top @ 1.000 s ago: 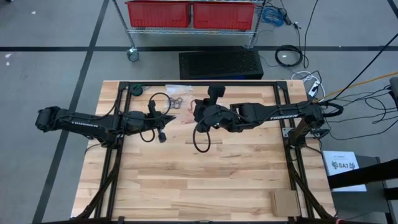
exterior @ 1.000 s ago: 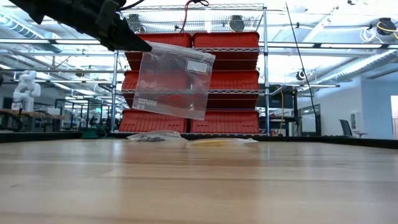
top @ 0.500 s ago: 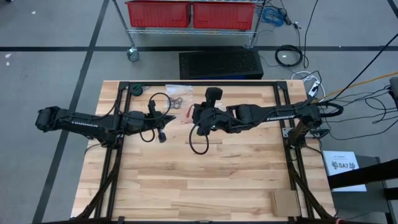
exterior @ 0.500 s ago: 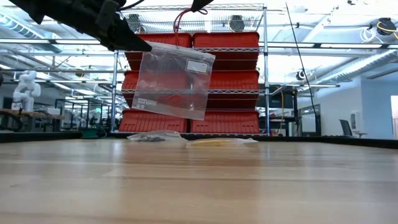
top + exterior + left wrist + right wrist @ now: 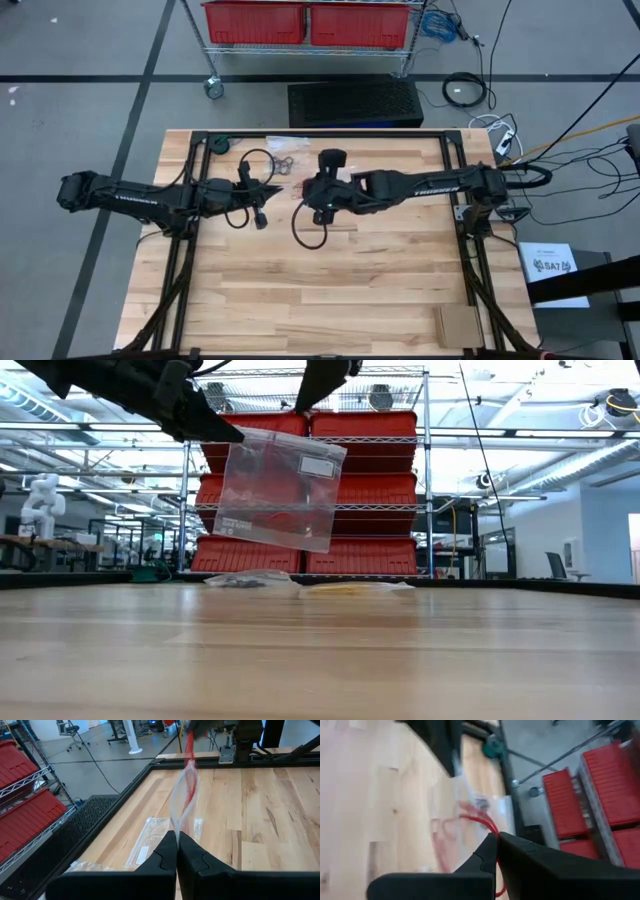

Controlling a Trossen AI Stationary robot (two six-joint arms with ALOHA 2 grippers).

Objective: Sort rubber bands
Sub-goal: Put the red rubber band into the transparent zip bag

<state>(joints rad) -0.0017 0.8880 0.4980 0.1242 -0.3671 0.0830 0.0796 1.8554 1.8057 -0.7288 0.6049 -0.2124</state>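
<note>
Presently we note the left gripper clamped on a clear bag, hanging above the table. Right gripper pinches a red rubber band over the bag's mouth.

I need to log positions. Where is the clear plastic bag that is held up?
In the low view the clear plastic bag hangs above the table, upper left, pinched at its corner by the left claw.

Red rubber band motion-blurred; bag contents unclear.
</note>
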